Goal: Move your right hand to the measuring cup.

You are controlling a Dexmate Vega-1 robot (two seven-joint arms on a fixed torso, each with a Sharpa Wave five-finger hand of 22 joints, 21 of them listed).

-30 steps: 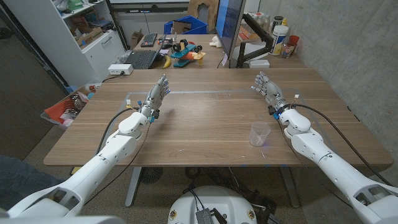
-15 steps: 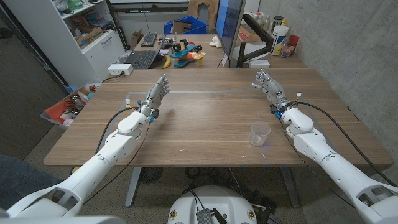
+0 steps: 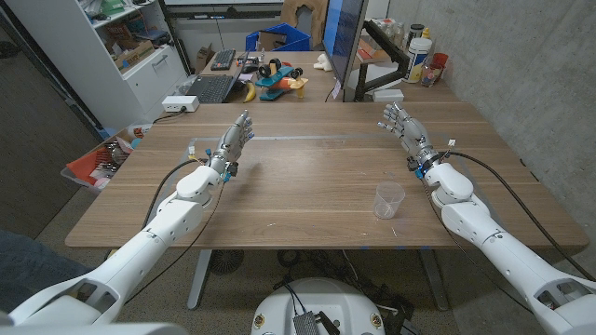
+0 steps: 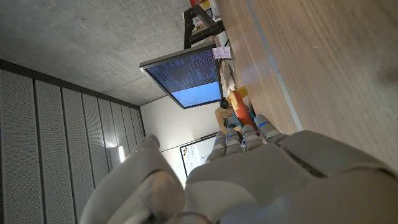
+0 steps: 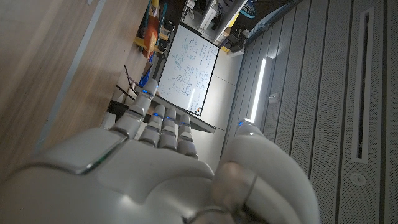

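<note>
Slight right hand [image 3: 404,129] shift away from measuring cup [image 3: 389,201].

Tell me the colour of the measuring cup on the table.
The measuring cup is clear, colourless plastic; the wooden table shows through it. Best seen in the head view.

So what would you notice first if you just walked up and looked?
Probably the two white robot arms reaching over the brown wooden table, the left robot hand and the right robot hand both open and holding nothing. Then the small clear plastic measuring cup, standing alone near the table's front edge beside the right arm.
</note>
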